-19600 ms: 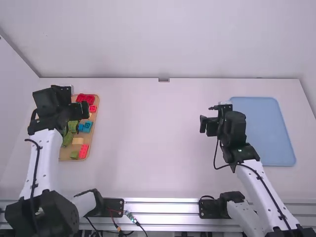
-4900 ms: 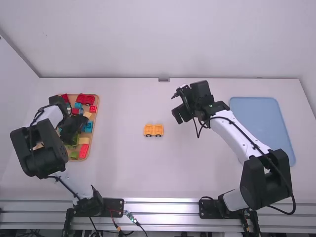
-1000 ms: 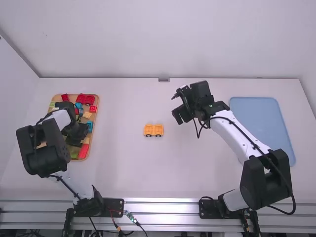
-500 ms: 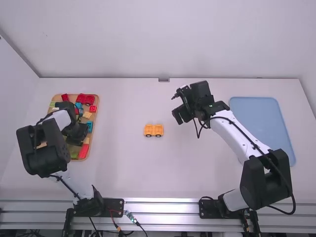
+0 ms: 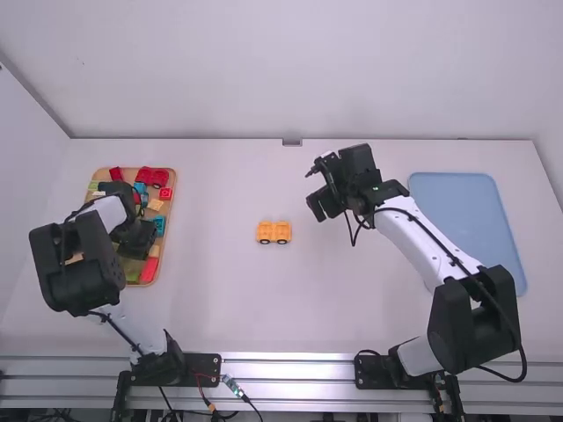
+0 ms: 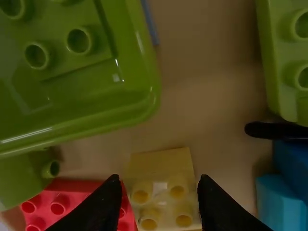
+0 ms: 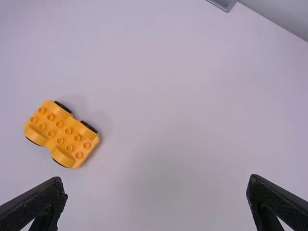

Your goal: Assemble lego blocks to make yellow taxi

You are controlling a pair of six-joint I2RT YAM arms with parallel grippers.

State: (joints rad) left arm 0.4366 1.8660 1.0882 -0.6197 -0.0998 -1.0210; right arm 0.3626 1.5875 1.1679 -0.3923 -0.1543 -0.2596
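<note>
"Two arms in the high view. What's changed?"

"The left arm (image 5: 79, 264) has shifted over the shallow wooden tray (image 5: 172, 200), and over the last second has kept its place. The right arm (image 5: 427, 242) hasn't moved lately. Mid-table, the orange-yellow wheeled plastic base (image 5: 274, 232) is a newer arrival."

"Meaning?"

"Chassis down, I'd judge; the next block is being picked."

"Room around the base?"

"Plenty: it's well apart from the wooden tray, the flat blue tray (image 5: 471, 233) and the table's edges."

"Left wrist view?"

"The left gripper (image 6: 159, 182) is partly open, a pale yellow studded plastic block (image 6: 161, 164) between its fingers. Red shows through at one side, so I wouldn't call it held."

"Tight?"

"Yes: a red studded plastic brick (image 6: 65, 192) is just beside it, a large glossy green plastic piece (image 6: 137, 98) near. Straight up seems safest."

"Right wrist view?"

"The right gripper (image 7: 156, 185) is wide open and holds nothing; the base lies apart from it."
</note>
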